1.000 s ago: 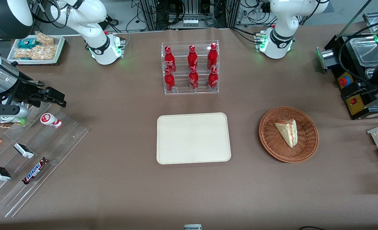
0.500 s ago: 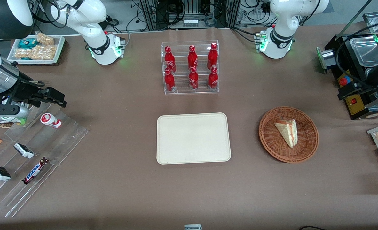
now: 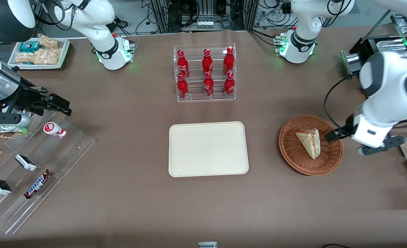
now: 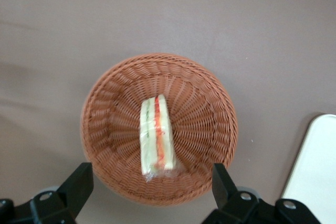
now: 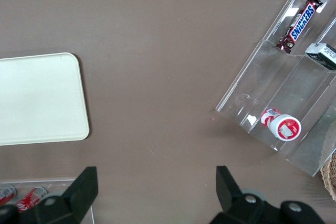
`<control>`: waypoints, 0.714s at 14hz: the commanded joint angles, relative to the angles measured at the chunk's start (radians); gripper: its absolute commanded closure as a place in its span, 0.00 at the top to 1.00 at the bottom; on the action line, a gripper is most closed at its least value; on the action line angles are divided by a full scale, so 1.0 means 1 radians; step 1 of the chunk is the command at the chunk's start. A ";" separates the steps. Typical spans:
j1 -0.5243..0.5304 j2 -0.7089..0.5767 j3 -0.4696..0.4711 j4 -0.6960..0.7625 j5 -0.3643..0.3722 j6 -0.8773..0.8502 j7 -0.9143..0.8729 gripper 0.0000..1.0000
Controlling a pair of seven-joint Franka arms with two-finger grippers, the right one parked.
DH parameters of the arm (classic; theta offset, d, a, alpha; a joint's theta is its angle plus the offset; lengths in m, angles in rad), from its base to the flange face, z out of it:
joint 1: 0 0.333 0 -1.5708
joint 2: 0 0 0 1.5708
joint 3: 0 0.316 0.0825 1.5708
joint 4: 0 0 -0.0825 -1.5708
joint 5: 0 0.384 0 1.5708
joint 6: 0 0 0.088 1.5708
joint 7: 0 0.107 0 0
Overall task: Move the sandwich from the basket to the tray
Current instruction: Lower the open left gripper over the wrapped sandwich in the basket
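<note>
My pincer (image 4: 149,192) hangs spread above the basket (image 4: 210,98); the sandwich (image 4: 156,136) lies in the basket's middle, filling edge up, probably tip toward six o'clock in the front view; descending off-centre, a finger could catch the wicker or skid on the wrap; the tray (image 3: 208,148) waits bare.

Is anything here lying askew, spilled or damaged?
Nothing stands out. The sandwich lies whole in the basket, the tray sits flat, and the open gripper hangs above the basket. The red bottles stand upright in their rack.
</note>
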 commanded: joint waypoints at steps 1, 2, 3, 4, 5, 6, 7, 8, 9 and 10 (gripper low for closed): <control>-0.007 -0.090 0.009 -0.200 -0.007 0.137 -0.016 1.00; -0.003 -0.087 0.010 -0.233 -0.007 0.184 -0.018 1.00; -0.003 -0.085 0.011 -0.280 -0.007 0.235 -0.028 1.00; -0.003 -0.087 0.011 -0.337 -0.007 0.313 -0.051 1.00; -0.003 -0.085 0.011 -0.372 -0.004 0.351 -0.058 1.00; -0.003 -0.078 0.012 -0.379 -0.004 0.356 -0.062 1.00; -0.001 -0.075 0.012 -0.377 -0.009 0.361 -0.070 1.00; -0.001 -0.073 0.012 -0.379 -0.010 0.367 -0.076 1.00; -0.006 -0.065 0.011 -0.396 -0.010 0.399 -0.090 1.00; -0.007 -0.058 0.012 -0.426 -0.009 0.440 -0.099 1.00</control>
